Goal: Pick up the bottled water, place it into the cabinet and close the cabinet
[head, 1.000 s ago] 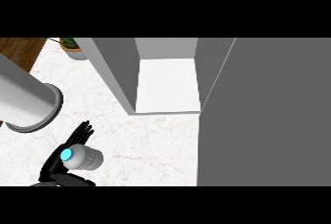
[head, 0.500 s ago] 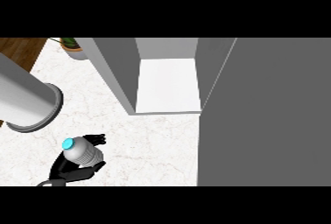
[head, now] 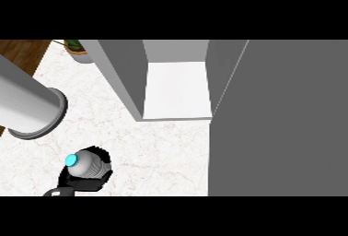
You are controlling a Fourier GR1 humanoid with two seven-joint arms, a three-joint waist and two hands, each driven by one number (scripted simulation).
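Since a second ago my fingers, which then stood straight up beside the bottle, have curled in round it, and over the last half second bottle and hand together have slid a little toward the near edge of the view. Now my left hand [head: 81, 183] is grasping the bottle [head: 87, 166], black fingers wrapped about its pale grey body from below and from the right side, so that much of the hand is hidden under it. I see the bottle at a slant from the side, with its bright blue cap [head: 71, 160] pointing to the left. It sits low and to the left over the white marbled bench [head: 156, 152]; whether it is touching the bench or lifted clear of it I cannot tell. The cabinet [head: 176, 87] is well apart from it, up and to the right, open, with its white inner floor bare to view. Its grey door [head: 285, 120] fills the right side. A big grey cylinder [head: 27, 103] slants in from the upper left, just above the bottle. A potted plant [head: 78, 50] stands at the far edge beside a wooden floor [head: 20, 53].
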